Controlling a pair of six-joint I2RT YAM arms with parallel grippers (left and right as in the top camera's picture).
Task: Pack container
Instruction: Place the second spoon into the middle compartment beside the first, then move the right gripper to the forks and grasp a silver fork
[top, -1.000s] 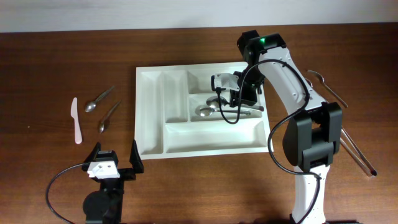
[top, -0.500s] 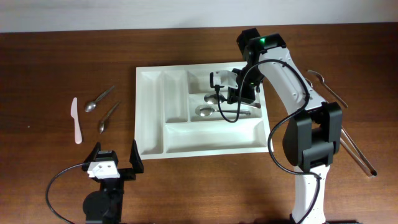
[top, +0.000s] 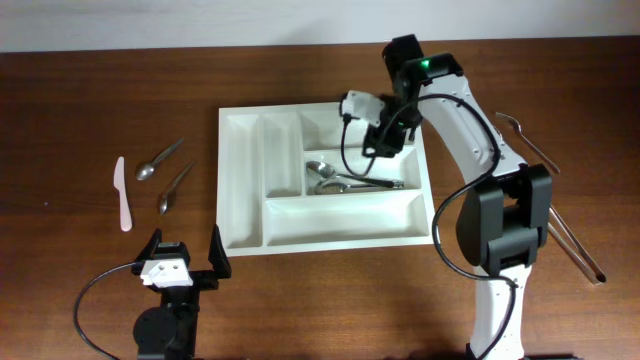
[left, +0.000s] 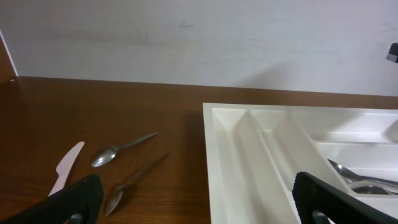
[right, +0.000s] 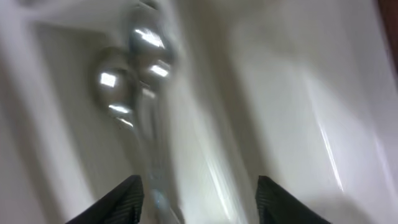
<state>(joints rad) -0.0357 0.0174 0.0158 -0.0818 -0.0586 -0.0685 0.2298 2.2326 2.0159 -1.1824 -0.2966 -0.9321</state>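
Observation:
The container (top: 245, 180) is a big white cutlery tray in the middle of the table. Two metal spoons (top: 330, 178) lie in its middle long compartment, their bowls to the left. My right gripper (top: 378, 140) hovers over the tray's far right part, open and holding nothing. The blurred right wrist view shows the spoons (right: 134, 68) lying on white plastic ahead of my right gripper (right: 199, 205). My left gripper (top: 186, 245) rests open near the front edge, left of the tray. Ahead of my left gripper (left: 199, 214) are the loose spoons and the white knife.
Two loose spoons (top: 160, 158) (top: 176, 187) and a white plastic knife (top: 122, 192) lie on the table left of the tray. More metal cutlery lies to the right: one piece (top: 525, 135) at the back, long pieces (top: 575, 240) nearer the front.
My right gripper has opened and drawn back toward the far side of the tray. The spoon it held now lies in the middle compartment beside the other. The left arm has not moved.

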